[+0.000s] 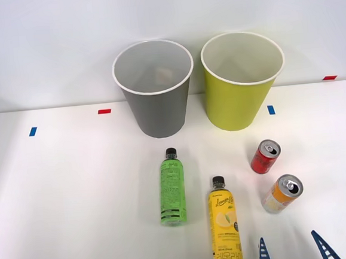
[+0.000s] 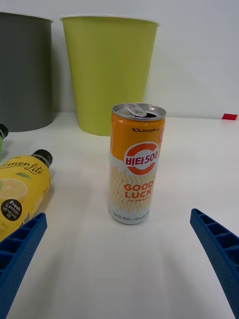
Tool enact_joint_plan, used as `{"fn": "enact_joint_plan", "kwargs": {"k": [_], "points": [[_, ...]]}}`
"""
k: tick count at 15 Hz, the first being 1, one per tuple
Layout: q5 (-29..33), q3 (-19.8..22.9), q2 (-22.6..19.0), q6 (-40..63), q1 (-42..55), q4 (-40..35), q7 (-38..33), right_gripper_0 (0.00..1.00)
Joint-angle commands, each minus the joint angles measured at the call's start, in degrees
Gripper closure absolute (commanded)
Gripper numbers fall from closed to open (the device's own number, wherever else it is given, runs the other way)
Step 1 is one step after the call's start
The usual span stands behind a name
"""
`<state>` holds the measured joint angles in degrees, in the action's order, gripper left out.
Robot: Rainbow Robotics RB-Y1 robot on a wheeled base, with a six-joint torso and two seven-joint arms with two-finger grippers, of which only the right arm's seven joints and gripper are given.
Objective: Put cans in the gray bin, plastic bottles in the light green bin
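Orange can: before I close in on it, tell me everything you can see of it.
The orange can is a slim aluminium drink can, orange on top and white lower down, with a red-and-white round logo and "GOOD LUCK" in orange letters. Its silver pull-tab top is open. It stands upright on the white table, touching nothing else, nearer the robot than the red can and to the right of the yellow bottle. The open right gripper sits just short of it, lined up on it.
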<state>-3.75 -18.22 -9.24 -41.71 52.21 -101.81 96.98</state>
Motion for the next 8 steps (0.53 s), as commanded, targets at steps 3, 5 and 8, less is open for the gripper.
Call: {"fn": "enact_joint_plan", "kwargs": {"k": [3,5,8], "points": [[-1.8,1.5,1.2,-0.7,-2.2,-0.5,-0.3,0.0],[-2.5,2.0,1.2,-0.7,-3.3,-0.5,-0.4,0.0],[-2.6,2.7,1.8,-0.7,-5.0,0.3,0.0,0.0]]}}
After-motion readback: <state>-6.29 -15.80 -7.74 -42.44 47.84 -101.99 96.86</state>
